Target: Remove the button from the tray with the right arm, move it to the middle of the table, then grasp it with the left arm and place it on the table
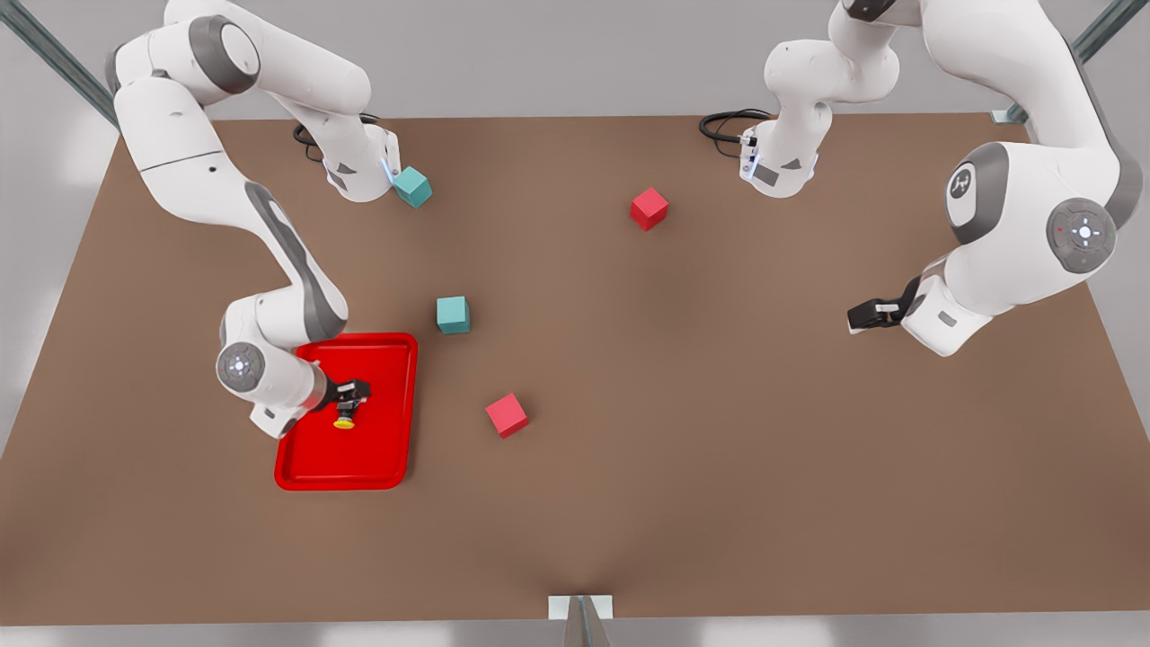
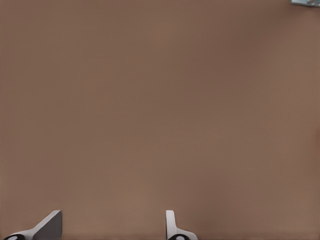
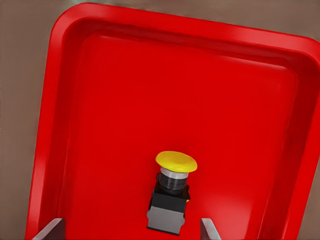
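Right at the right gripper [image 1: 352, 393]: released, fingertips [image 3: 52, 227] spread wide with the button [image 3: 169, 202] lying between them, apparently clear of both pads. Looks to lie on its side on the tray [image 3: 150, 75] floor, though possibly only tilted, hard to settle from the wrist view. Long axis from boxy grey-black body to yellow cap, roughly along the tray's long side, cap pointing away from the wrist and, in the front view, toward the table's near edge. Probably light and rigid, hard plastic by the look, so little squeeze needed and no give expected. Best taken across the flat sides of the square body; better not on the domed cap, which is likely slick and would let the pads slide off, nor on the narrow dark neck under it. Small enough to twist or pop out if pinched off-centre. Beyond the tray, on the brown table [image 1: 629, 404]: a red cube [image 1: 507, 415] and a teal cube [image 1: 453, 314] near, another red cube [image 1: 649, 208] and teal cube [image 1: 412, 187] farther back. Farthest, at the front view's right, the left gripper [image 1: 864, 316] waiting above bare tabletop, fingers [image 2: 50, 222] parted and holding nothing.
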Controlling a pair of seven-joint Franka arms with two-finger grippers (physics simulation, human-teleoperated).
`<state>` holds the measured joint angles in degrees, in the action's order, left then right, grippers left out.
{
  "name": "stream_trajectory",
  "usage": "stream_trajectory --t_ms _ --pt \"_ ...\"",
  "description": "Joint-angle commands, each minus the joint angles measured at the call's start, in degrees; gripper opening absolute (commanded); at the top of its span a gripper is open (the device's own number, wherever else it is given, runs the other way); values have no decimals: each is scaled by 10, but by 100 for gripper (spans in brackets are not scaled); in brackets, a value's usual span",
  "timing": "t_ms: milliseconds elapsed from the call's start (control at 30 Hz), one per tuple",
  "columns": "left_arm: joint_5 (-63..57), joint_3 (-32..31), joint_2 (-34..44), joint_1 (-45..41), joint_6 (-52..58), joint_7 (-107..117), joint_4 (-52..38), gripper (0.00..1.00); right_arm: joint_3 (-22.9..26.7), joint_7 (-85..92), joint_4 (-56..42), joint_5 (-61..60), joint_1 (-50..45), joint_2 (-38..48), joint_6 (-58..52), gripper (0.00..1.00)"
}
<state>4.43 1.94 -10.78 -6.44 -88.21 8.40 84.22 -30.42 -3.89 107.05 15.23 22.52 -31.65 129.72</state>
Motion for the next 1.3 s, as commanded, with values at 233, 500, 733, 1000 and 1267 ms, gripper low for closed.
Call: stream_trajectory --t_ms 233,500,733,1000,1267 --pt "0 -1 1 -1 2 5 0 100 8 22 1 22 -8 -13 84 100" --pt "0 -2 1 -1 3 6 1 100 43 18 22 74 -13 -14 83 100" --pt "0 -3 0 -1 3 5 0 100 48 4 50 88 -13 -15 91 100" --pt "0 -3 1 0 3 5 0 100 45 -127 61 88 -7 -20 107 100" --pt "0 -3 1 1 3 1 0 100 45 -129 68 88 -11 -25 107 100"
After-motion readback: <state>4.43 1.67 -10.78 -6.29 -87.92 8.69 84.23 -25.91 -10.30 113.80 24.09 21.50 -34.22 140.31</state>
